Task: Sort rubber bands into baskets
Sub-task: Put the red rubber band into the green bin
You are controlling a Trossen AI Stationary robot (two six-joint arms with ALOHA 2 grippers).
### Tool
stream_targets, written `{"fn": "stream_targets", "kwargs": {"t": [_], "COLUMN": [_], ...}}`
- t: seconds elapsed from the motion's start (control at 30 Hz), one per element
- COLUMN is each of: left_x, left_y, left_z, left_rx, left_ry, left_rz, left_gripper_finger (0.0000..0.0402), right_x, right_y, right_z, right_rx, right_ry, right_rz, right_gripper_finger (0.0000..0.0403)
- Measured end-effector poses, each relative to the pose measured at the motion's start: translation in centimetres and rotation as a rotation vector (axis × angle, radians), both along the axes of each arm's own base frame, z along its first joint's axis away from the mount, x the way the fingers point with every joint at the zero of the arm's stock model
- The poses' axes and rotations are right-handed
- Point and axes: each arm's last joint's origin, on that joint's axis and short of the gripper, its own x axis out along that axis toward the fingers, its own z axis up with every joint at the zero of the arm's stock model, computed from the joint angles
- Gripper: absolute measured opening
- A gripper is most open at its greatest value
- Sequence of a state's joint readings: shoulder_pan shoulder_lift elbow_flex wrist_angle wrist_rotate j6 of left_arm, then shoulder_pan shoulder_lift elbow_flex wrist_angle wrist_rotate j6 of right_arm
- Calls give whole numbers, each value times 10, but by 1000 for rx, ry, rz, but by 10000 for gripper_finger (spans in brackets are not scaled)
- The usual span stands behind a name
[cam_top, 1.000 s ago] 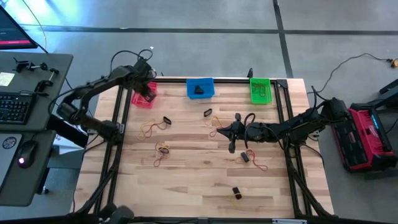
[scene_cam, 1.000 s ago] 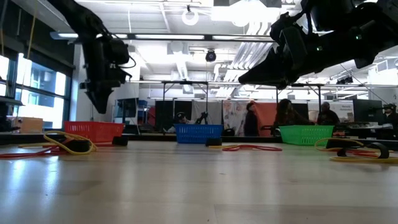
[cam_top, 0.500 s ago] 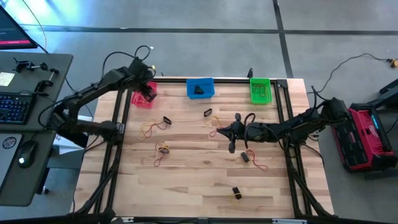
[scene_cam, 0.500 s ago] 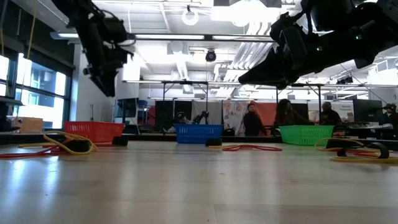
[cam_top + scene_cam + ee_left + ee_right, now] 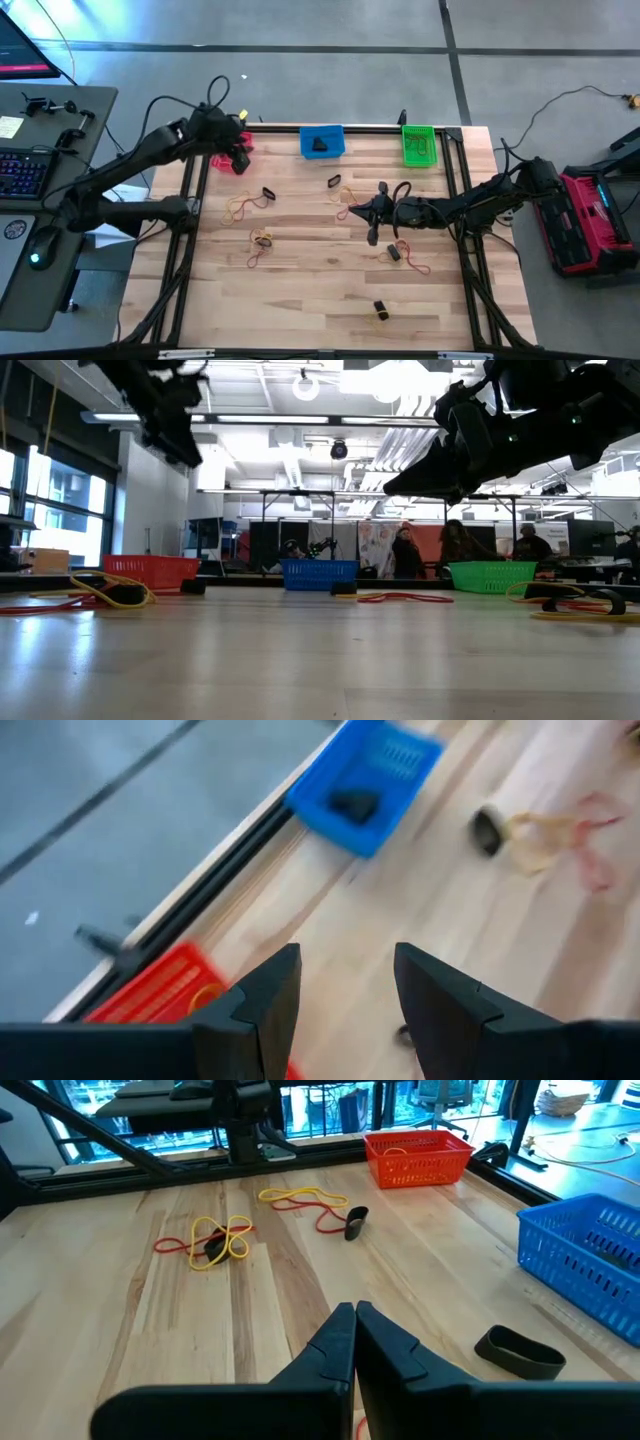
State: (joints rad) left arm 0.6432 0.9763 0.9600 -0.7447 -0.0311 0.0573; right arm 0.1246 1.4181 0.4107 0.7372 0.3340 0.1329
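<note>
Our left gripper [image 5: 340, 995] hung with its fingers parted and nothing between them, high over the red basket [image 5: 226, 158] at the table's far left edge. Our right gripper [image 5: 355, 1342] was pinched fully shut on nothing, well above the middle of the table, with loose rubber bands [image 5: 258, 240] scattered around it on every side.

The chief risk, as we judged it, lay with those mixed tangles. Well ahead of the right gripper a yellow and red knot [image 5: 208, 1243] lay wound around a black band, so a pinch there could lift two colours at once and carry the wrong one to a basket. A closed gripper also had to open before it could take anything, and dropping low while shut could merely push a band across the wood. On the left, a descent beside the red basket could catch its rim and shove it.

The left wrist view showed something dark already lying in the blue basket [image 5: 365, 782] and what looked like a yellow loop inside the red one, though blur made that uncertain. The high view alone gave the whole layout, the green basket [image 5: 419, 145] included. The low view showed people in the room behind, yet almost nothing inside any basket.
</note>
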Motion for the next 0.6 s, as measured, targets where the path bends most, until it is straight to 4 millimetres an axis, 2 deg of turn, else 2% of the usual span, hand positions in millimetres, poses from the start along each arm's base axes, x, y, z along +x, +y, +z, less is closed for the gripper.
{"fn": "stream_targets", "kwargs": {"t": [0.23, 0.6], "left_x": [16, 47], "left_y": [-33, -81], "left_z": [10, -17], "left_rx": [69, 126], "left_ry": [-158, -345], "left_rz": [-188, -514], "left_gripper_finger": [156, 156], "right_x": [0, 0], "right_y": [0, -1], "right_z": [0, 0], "right_rx": [1, -7], "right_ry": [0, -1], "right_rz": [-1, -28], "right_gripper_finger": [0, 0]}}
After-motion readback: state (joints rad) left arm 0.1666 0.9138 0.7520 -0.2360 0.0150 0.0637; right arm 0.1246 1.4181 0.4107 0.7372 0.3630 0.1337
